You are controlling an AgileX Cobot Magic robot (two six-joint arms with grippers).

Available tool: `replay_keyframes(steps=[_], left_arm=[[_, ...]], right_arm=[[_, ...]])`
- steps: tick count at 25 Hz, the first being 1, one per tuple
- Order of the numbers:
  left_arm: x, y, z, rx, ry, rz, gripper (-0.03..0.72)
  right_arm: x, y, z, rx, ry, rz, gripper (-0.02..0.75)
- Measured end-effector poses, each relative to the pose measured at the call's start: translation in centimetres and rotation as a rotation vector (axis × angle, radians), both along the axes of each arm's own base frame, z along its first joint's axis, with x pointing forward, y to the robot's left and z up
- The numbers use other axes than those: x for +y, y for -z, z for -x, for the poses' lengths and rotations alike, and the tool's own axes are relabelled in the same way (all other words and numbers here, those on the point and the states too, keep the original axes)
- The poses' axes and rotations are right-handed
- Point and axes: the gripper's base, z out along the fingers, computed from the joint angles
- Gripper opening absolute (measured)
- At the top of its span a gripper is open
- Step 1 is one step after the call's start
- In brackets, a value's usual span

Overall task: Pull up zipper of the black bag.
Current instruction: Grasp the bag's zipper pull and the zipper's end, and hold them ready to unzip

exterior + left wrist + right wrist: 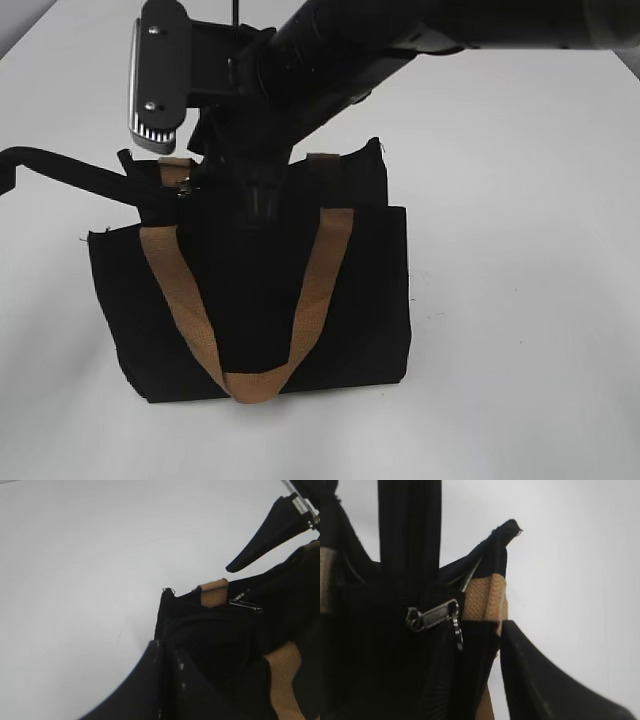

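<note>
The black bag (350,290) stands on the white table with its tan handles hanging down its front. My left gripper (150,205) comes in from the left and is shut on the bag's top left corner; in the left wrist view its jaws (167,680) pinch the black fabric edge. The zipper's silvery pull tab (185,190) lies on the top edge next to a tan strap; it also shows in the left wrist view (245,602) and the right wrist view (432,616). My right gripper (255,205) hangs over the bag top, open (470,640), with one finger clear of the fabric and the tab ungripped.
The white table (520,300) surrounds the bag. The right arm (340,60) crosses above the bag from the upper right and hides part of its top edge. A pointed finger of the right gripper (270,535) shows in the left wrist view.
</note>
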Motion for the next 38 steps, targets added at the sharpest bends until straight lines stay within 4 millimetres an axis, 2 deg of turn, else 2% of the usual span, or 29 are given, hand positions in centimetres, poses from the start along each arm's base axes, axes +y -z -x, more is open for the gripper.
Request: replay_keyframes(steps=[7,15,38], left_arm=[[0.0,0.0,0.0,-0.002,0.001,0.001,0.003],[0.0,-0.1,0.0,-0.006,0.002,0.003,0.003],[-0.2,-0.2,0.0,-0.005,-0.003,0.053,0.003]], right_arm=[[-0.2,0.2,0.4,0.033,-0.032,0.037,0.233],[-0.1,0.1,0.5,-0.019,-0.1,0.069,0.232],[0.5,0.0,1.1,-0.361,-0.524,0.248,0.232]])
